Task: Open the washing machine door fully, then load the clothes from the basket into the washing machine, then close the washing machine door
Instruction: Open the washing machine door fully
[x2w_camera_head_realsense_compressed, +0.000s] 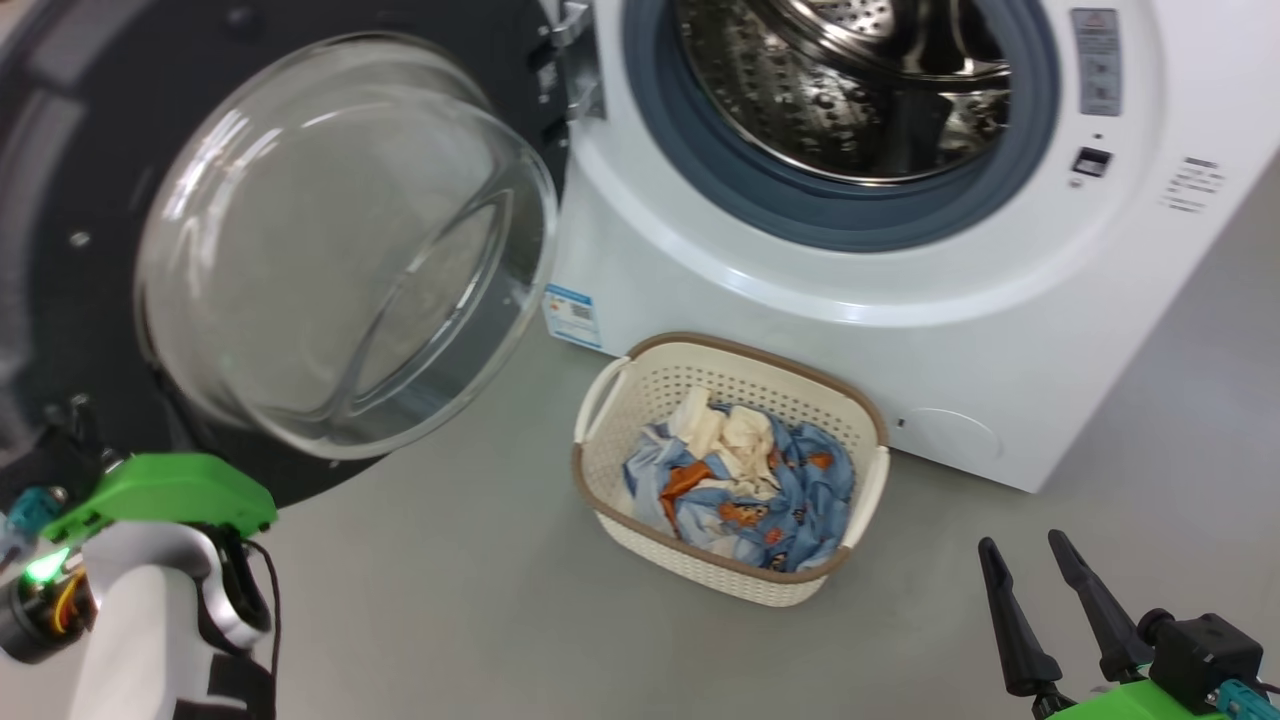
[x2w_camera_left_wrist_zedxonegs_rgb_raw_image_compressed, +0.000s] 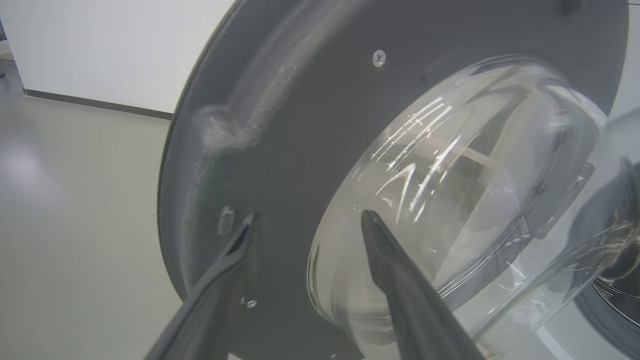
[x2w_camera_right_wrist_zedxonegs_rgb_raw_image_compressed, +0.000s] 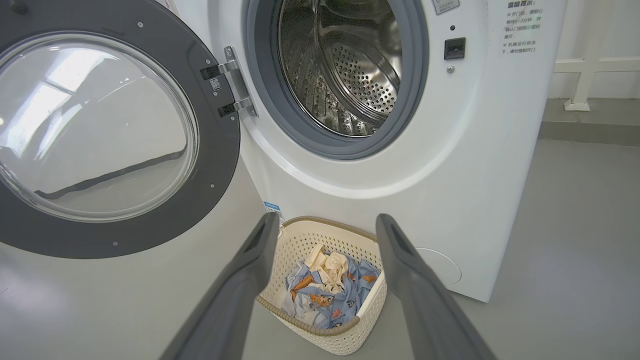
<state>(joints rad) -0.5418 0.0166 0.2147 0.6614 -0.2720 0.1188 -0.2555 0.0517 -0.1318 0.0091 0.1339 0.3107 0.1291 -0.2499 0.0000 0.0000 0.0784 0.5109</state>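
"Two jaws, both spread wide, empty?"
"Yes. My left jaws hover beside the washing machine door (x2w_camera_head_realsense_compressed: 340, 250), swung wide; contact I can't tell. The clothes (x2w_camera_head_realsense_compressed: 745, 480) lie in the basket (x2w_camera_head_realsense_compressed: 680, 560) before the washing machine (x2w_camera_head_realsense_compressed: 900, 340). I'd drop my right jaws straight onto the heap, clear of the rim."

You are in a laundry space that reads more like a plain test room than a lived-in home. A white front-loading washing machine (x2w_camera_right_wrist_zedxonegs_rgb_raw_image_compressed: 475, 165) stands free on a smooth grey floor (x2w_camera_head_realsense_compressed: 450, 580). A small basket (x2w_camera_head_realsense_compressed: 612, 470) of clothes (x2w_camera_head_realsense_compressed: 800, 500) sits on that floor just in front of it. Behind, you see a plain white wall (x2w_camera_left_wrist_zedxonegs_rgb_raw_image_compressed: 100, 45) with a dark skirting strip (x2w_camera_left_wrist_zedxonegs_rgb_raw_image_compressed: 100, 103) along its foot, and a white frame (x2w_camera_right_wrist_zedxonegs_rgb_raw_image_compressed: 581, 75) stands against the far wall.
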